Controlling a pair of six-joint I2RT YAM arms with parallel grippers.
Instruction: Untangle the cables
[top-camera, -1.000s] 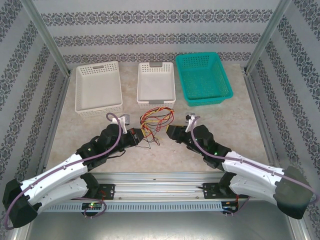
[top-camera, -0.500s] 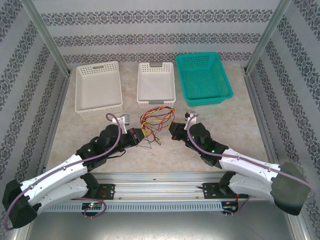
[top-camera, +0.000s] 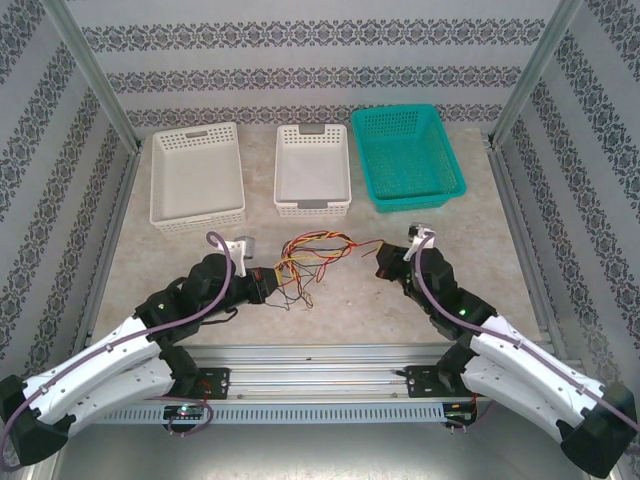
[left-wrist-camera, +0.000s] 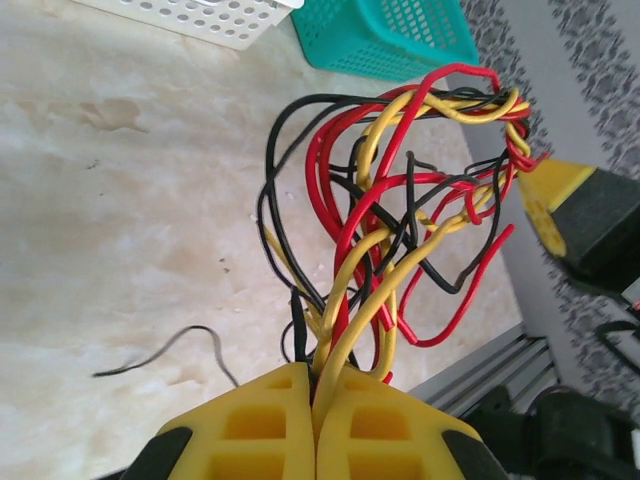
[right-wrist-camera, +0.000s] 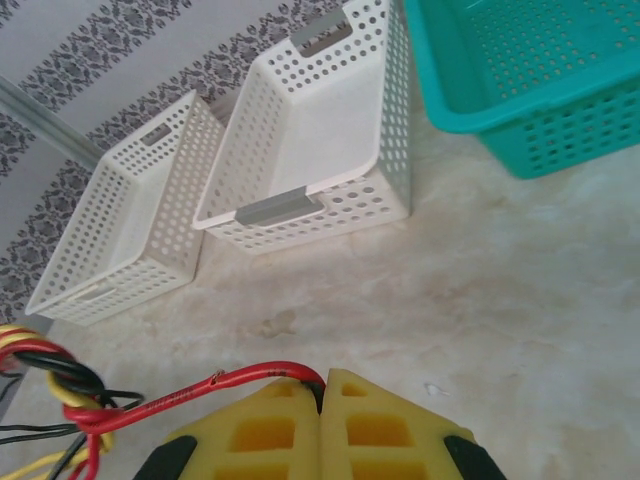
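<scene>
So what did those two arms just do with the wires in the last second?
The right gripper shut on a red cable and pulled away to its right. The left gripper, clamped on the cables all along, drew back a little toward its base. The tangle stretched out wider between them. The baskets did not move.

Three baskets stand in a row along the far side of the worktop (top-camera: 470, 250): the left basket (top-camera: 197, 218), the middle basket (top-camera: 313, 207) just beside it, and the right basket (top-camera: 415, 198). The cables (top-camera: 310, 255) stretch in front of the middle basket, between the left end effector (top-camera: 268, 283) at their near left and the right end effector (top-camera: 381, 260) at their right.
</scene>
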